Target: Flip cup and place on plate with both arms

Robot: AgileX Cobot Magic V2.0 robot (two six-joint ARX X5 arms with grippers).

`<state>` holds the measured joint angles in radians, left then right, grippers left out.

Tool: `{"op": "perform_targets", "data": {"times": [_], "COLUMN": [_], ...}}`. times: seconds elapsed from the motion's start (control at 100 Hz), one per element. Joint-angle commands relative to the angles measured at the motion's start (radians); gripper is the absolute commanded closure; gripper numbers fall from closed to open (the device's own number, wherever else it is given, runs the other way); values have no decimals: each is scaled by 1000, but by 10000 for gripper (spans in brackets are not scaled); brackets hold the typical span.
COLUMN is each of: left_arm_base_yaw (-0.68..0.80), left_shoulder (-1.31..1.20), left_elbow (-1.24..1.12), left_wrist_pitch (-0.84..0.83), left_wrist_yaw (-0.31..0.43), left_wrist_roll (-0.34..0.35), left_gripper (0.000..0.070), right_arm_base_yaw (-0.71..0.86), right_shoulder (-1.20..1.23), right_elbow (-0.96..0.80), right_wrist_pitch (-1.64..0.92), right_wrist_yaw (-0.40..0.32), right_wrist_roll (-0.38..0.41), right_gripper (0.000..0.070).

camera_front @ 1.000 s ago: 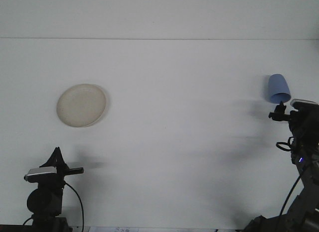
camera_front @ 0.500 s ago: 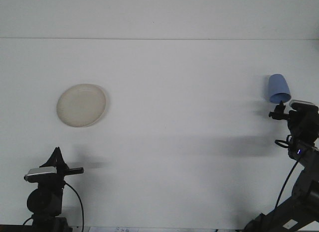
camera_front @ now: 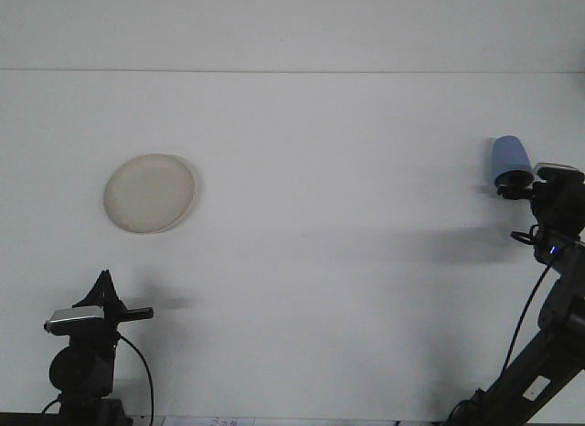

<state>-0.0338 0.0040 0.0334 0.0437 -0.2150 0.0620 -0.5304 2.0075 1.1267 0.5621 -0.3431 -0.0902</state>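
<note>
— Front view: how do the grippers stand?
— Right gripper [camera_front: 514, 190] sits at the rim of the blue cup [camera_front: 510, 159], lying on its side at the table's [camera_front: 329, 225] right side; its finger opening cannot be told. Left gripper [camera_front: 108, 293] rests low, apparently closed, empty.
— Changes?
— Right arm has come down closer to the cup. Plate [camera_front: 149, 193] unmoved, far left.
</note>
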Motion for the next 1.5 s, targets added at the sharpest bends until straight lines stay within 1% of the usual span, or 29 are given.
{"op": "perform_targets", "data": {"times": [0.0,0.04,0.13,0.18,0.23,0.34,0.39,0.43,0.57,0.64,0.79,0.88,0.98,1.1,1.21,1.28,1.31,1.37,1.44,1.49], "left_arm_base_yaw": [1,1,1,1,1,1,1,1,1,1,1,1,1,1,1,1,1,1,1,1], "left_shoulder": [-1,-1,-1,-1,-1,-1,-1,-1,-1,-1,-1,-1,-1,-1,-1,-1,-1,-1,-1,-1], "left_elbow": [-19,-19,-19,-19,-19,-19,-19,-19,-19,-19,-19,-19,-19,-19,-19,-19,-19,-19,-19,-19], "left_wrist_pitch": [10,10,10,10,10,10,10,10,10,10,10,10,10,10,10,10,10,10,10,10], "left_wrist_yaw": [-5,-5,-5,-5,-5,-5,-5,-5,-5,-5,-5,-5,-5,-5,-5,-5,-5,-5,-5,-5], "left_wrist_roll": [5,5,5,5,5,5,5,5,5,5,5,5,5,5,5,5,5,5,5,5], "left_gripper": [684,684,684,684,684,684,684,684,684,684,684,684,684,684,684,684,684,684,684,684], "right_arm_base_yaw": [-6,-6,-5,-5,-3,0,0,0,0,-2,-3,-3,-3,-3,-1,13,22,38,69,97], "right_shoulder": [48,64,93,108,118,127,129,129,129,129,122,104,64,-13,-121,-203,-241,-316,-409,-475], "right_elbow": [43,63,99,111,120,125,125,125,125,125,125,125,125,125,125,125,125,125,125,125], "right_wrist_pitch": [8,9,12,19,26,43,53,60,67,66,53,18,-44,-174,-363,-483,-527,-604,-715,-803], "right_wrist_yaw": [-13,-27,-31,-35,-34,-35,-34,-34,-34,-35,-35,-51,-50,-48,-48,-32,-11,35,59,64], "right_wrist_roll": [-16,-18,-21,-26,-36,-56,-68,-72,-74,-73,-61,-56,-55,-50,-40,-37,-16,59,111,132], "right_gripper": [211,215,243,268,327,510,578,600,618,700,700,700,700,700,700,700,700,700,700,700]}}
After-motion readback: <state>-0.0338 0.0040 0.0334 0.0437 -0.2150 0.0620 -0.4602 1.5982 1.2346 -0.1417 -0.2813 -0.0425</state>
